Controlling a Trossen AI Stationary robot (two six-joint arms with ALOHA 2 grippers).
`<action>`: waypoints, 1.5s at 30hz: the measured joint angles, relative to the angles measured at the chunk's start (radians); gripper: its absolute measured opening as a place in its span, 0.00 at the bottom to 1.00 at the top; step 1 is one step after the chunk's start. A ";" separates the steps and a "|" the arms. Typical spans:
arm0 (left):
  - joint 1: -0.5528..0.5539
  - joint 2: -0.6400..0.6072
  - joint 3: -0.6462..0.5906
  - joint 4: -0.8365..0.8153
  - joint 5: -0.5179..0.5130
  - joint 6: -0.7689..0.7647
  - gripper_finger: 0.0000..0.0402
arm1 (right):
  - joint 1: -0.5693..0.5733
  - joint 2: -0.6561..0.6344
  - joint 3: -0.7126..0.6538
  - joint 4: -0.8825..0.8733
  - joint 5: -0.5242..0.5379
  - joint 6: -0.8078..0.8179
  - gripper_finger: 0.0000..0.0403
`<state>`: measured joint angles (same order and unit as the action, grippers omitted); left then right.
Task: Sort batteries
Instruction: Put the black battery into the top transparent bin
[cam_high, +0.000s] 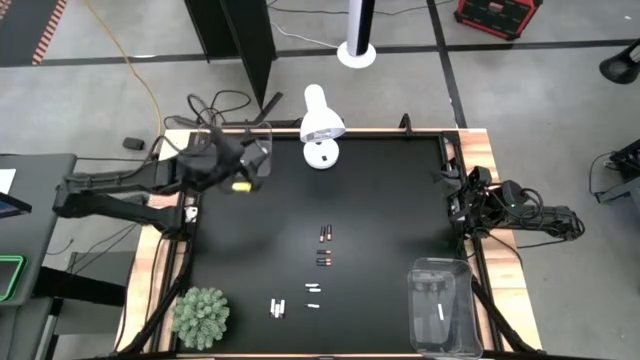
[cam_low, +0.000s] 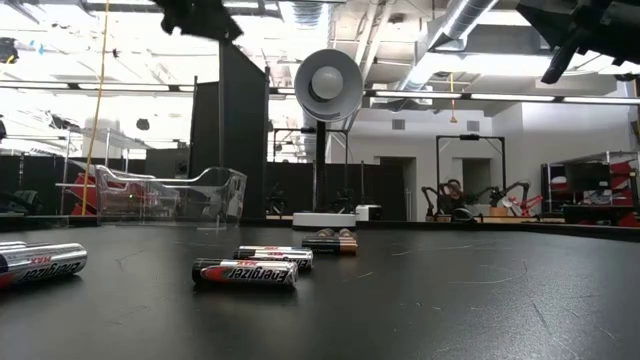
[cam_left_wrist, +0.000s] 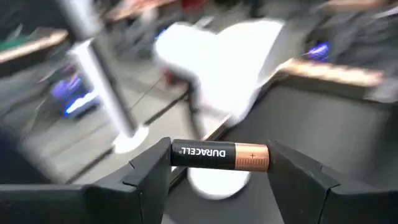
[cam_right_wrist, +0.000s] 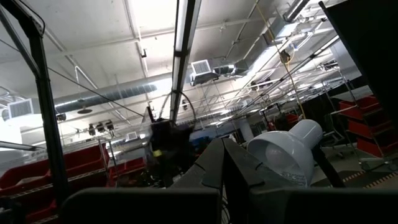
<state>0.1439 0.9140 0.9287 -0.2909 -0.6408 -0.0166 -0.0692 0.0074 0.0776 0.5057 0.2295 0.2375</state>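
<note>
My left gripper (cam_high: 241, 178) hangs above the table's far left corner, beside a clear bin (cam_low: 175, 195), and is shut on a black and copper battery (cam_left_wrist: 219, 155). Several batteries lie on their sides on the black mat: dark ones (cam_high: 323, 247) mid-table and white ones (cam_high: 295, 299) nearer the front edge. In the low view they show as Energizer cells (cam_low: 245, 272) and a copper-ended pair (cam_low: 330, 240). My right gripper (cam_right_wrist: 224, 168) is shut on nothing, raised at the table's right edge. My left gripper holds the battery end to end: the black end (cam_left_wrist: 177, 152) meets one finger and the copper end (cam_left_wrist: 261, 155) meets the other. The battery spans the gap across the fingertips. The fingers point about level toward the lamp. The battery is level and lifted clear.
A white lamp (cam_high: 322, 125) stands at the far edge. A second clear bin (cam_high: 440, 300) with a white battery inside sits at the near right. A green plant ball (cam_high: 202, 317) fills the near left corner. Cables lie behind the far left corner (cam_high: 215, 105).
</note>
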 joint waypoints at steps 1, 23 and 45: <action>0.032 0.009 0.000 -0.034 0.002 -0.019 0.55 | 0.000 0.000 0.000 0.001 0.000 0.000 0.07; 0.600 0.594 0.516 -0.736 0.399 0.501 0.55 | 0.000 0.000 0.000 0.005 0.000 0.000 0.07; 0.753 0.855 0.580 -0.634 0.526 0.900 0.55 | 0.000 0.000 0.000 0.003 0.000 0.000 0.07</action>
<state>0.8966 1.7691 1.5089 -0.9246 -0.1151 0.8834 -0.0692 0.0071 0.0776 0.5087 0.2295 0.2371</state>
